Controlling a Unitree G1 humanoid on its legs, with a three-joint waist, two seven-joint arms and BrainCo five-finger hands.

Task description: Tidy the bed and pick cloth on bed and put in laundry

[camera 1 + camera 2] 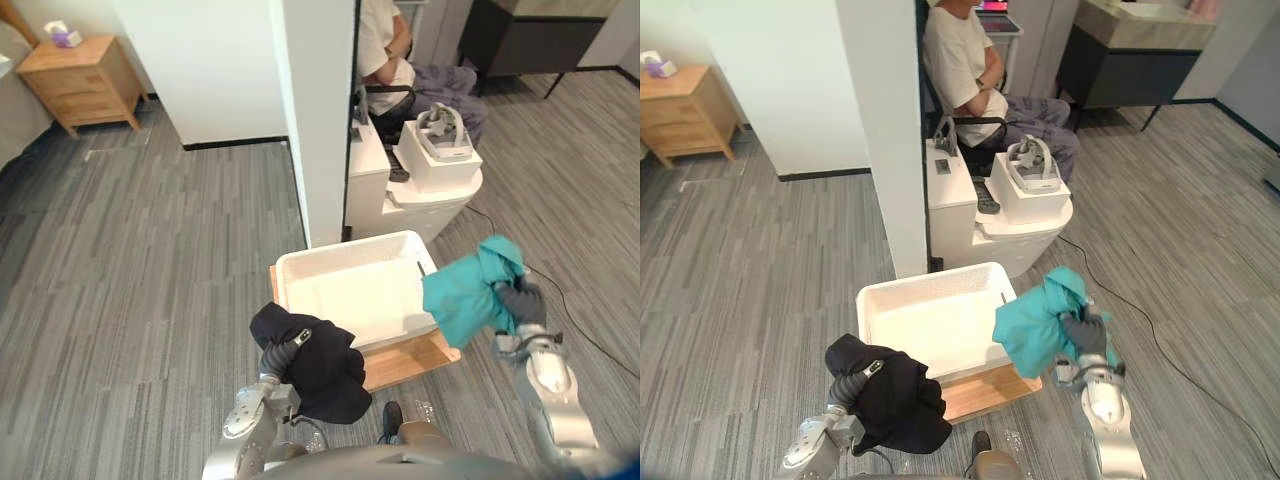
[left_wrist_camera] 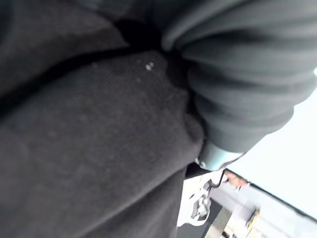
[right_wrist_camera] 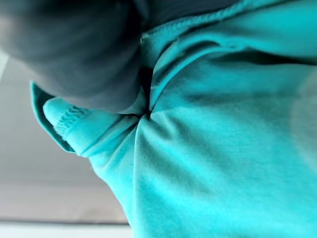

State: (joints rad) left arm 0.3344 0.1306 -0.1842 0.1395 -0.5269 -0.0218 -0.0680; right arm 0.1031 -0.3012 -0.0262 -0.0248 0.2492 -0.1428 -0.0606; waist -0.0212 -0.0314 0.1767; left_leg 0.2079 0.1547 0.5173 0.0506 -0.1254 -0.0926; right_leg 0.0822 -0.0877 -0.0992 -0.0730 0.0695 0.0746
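Observation:
A white laundry basket (image 1: 345, 247) stands on a low wooden board (image 1: 405, 362) right in front of me. A black cloth (image 1: 320, 375) hangs bunched over my left hand (image 1: 285, 352), just off the basket's near left corner; it also shows in the left wrist view as black cloth (image 2: 89, 148) against the hand's cover. My right hand (image 1: 522, 302) carries a teal cloth (image 1: 465, 290) in the air at the basket's right edge. That teal cloth (image 3: 223, 148) is bunched up against the hand in the right wrist view.
A white pillar (image 1: 315, 120) rises just behind the basket. Beyond it a person (image 1: 385, 50) sits by a round white table (image 1: 430, 200) bearing a headset on a box (image 1: 440, 145). A wooden nightstand (image 1: 80, 80) stands far left and a dark cabinet (image 1: 540, 35) far right.

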